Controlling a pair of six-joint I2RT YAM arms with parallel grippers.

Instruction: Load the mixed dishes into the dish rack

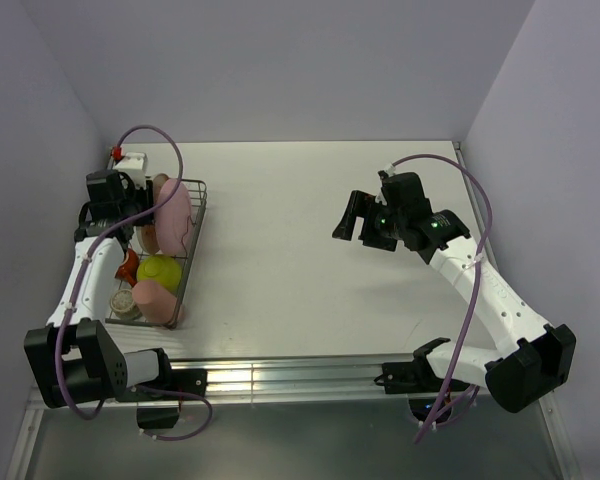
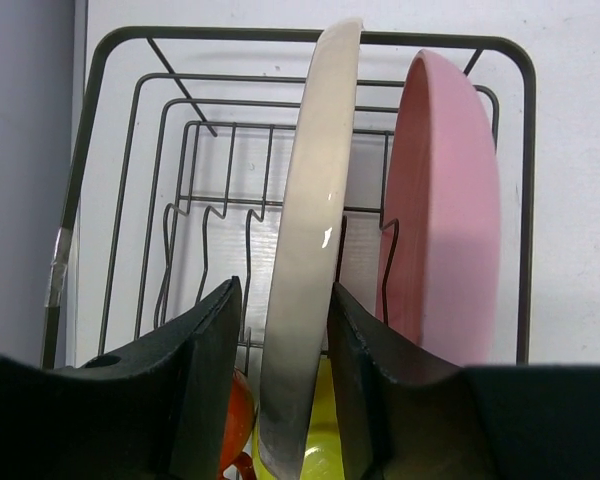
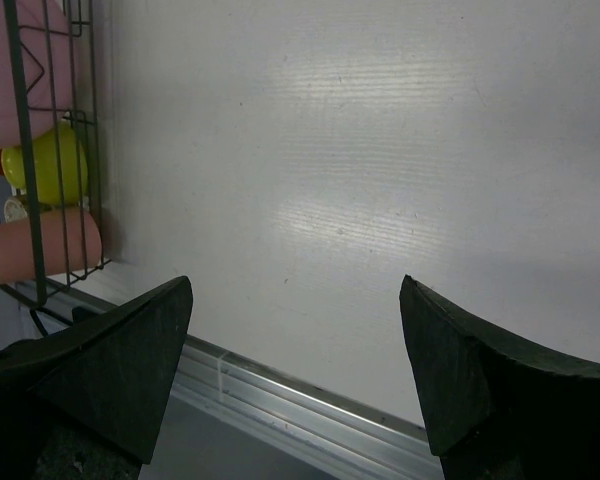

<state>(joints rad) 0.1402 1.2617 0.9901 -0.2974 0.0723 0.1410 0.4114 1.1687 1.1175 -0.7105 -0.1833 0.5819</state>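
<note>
The dark wire dish rack (image 1: 198, 215) stands at the table's left edge. The pink plate (image 1: 173, 210) stands upright in it. The lime-green bowl (image 1: 159, 270), dark red-orange mug (image 1: 130, 265), salmon-pink cup (image 1: 155, 298) and small grey-tan cup (image 1: 125, 303) sit in its near half. In the left wrist view the cream plate (image 2: 315, 200) stands on edge beside the pink plate (image 2: 445, 220), between the rack's (image 2: 230, 35) prongs. My left gripper (image 2: 285, 290) straddles the cream plate's rim with a gap on its left side. My right gripper (image 1: 355, 225) is open and empty above the table.
The right wrist view shows the rack's corner (image 3: 25, 150) with the bowl (image 3: 50, 165) and the salmon-pink cup (image 3: 30, 250) at far left. A metal rail (image 1: 280, 378) runs along the near edge. Grey walls close in on three sides.
</note>
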